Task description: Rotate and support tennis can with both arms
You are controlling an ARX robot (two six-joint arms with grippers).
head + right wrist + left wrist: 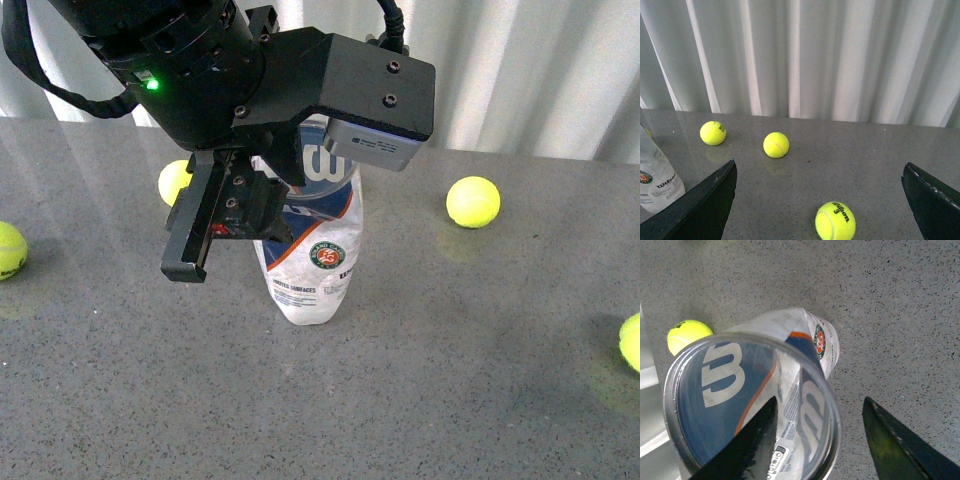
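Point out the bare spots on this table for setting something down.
Widest bare patch: the near tabletop, in front of the tennis can. Another lies between the can and the ball to its right. Crowded: around the can, where the left gripper hangs, with a ball behind it.

The can (312, 262) stands upright on the grey table (450, 400). The left gripper (225, 225) hangs in front of its upper left side, hiding the top. Balls lie around: one far right (473, 201), one behind the gripper (174, 181), one at each edge (10, 250) (631, 341).
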